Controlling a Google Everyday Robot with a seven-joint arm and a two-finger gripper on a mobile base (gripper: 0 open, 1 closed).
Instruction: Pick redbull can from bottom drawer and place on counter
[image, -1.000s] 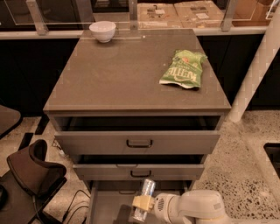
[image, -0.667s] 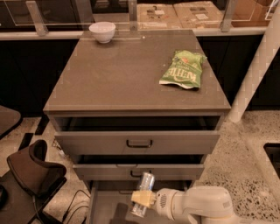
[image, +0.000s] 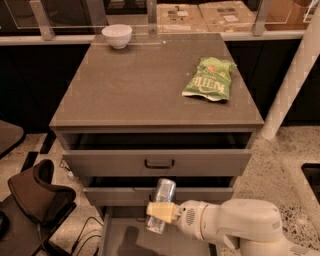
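Up and left of the gripper (image: 161, 213), a white bowl (image: 117, 36) sits at the far edge of the counter (image: 140, 85). Right below the gripper, the bottom drawer (image: 125, 236) stands open. The gripper is clamped around the redbull can (image: 164, 191), tilted, above that drawer. Up to the right, a green snack bag (image: 209, 79) lies on the counter.

Shiny-metal redbull can (image: 165, 189) in plastic gripper (image: 160, 213) jaws
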